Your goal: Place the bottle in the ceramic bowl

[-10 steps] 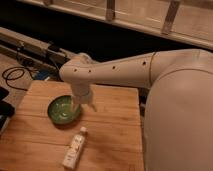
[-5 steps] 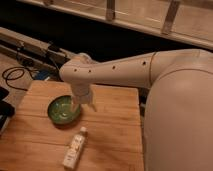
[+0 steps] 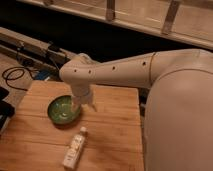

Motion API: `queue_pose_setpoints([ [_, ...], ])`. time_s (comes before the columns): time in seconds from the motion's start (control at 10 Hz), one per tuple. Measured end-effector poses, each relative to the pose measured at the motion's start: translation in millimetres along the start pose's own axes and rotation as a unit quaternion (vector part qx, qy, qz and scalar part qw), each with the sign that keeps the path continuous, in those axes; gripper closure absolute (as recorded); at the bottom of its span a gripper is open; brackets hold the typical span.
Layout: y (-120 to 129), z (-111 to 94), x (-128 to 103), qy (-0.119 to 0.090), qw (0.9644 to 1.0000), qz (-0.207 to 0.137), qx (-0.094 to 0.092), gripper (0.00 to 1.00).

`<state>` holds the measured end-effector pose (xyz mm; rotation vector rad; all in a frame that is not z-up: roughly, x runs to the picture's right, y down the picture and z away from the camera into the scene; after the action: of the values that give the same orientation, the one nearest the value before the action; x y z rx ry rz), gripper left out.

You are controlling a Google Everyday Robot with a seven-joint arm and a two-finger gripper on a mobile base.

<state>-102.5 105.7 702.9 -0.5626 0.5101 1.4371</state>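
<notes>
Gripper (image 3: 83, 103), how wide it stands I cannot tell, hangs at the right rim of the green ceramic bowl (image 3: 60, 112) while the white bottle (image 3: 75, 148) lies flat on the wooden table (image 3: 115, 125) nearby, so a careless reach might clip the bowl or set the slim bottle rolling.

A single view is given. The wooden table (image 3: 117, 127) is seen obliquely from above and close by, over the robot's arm (image 3: 125, 70), which fills the right of the frame; the gripper (image 3: 84, 102) is found left of centre, by the right rim of the ceramic bowl (image 3: 61, 111)
</notes>
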Motion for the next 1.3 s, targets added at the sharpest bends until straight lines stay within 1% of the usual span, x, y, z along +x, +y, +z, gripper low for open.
queue_pose_setpoints([
  [0.1,1,7,7,-0.014,0.9999,0.001,-0.004,0.35],
  [0.2,-2,24,14,-0.016,0.9998,0.003,-0.008,0.35],
  [0.4,1,54,28,-0.012,0.9996,0.004,-0.025,0.35],
  [0.5,0,73,43,-0.006,0.9993,0.009,-0.036,0.35],
  [0.6,2,79,49,-0.005,0.9991,0.009,-0.041,0.35],
  [0.7,3,83,53,-0.003,0.9990,0.008,-0.044,0.35],
  [0.9,3,83,53,-0.003,0.9990,0.009,-0.045,0.35],
  [1.1,5,81,53,-0.006,0.9992,0.004,-0.040,0.35],
  [1.2,9,78,53,-0.009,0.9993,-0.003,-0.036,0.35],
  [1.3,26,75,61,-0.012,0.9993,-0.020,-0.031,0.35],
])
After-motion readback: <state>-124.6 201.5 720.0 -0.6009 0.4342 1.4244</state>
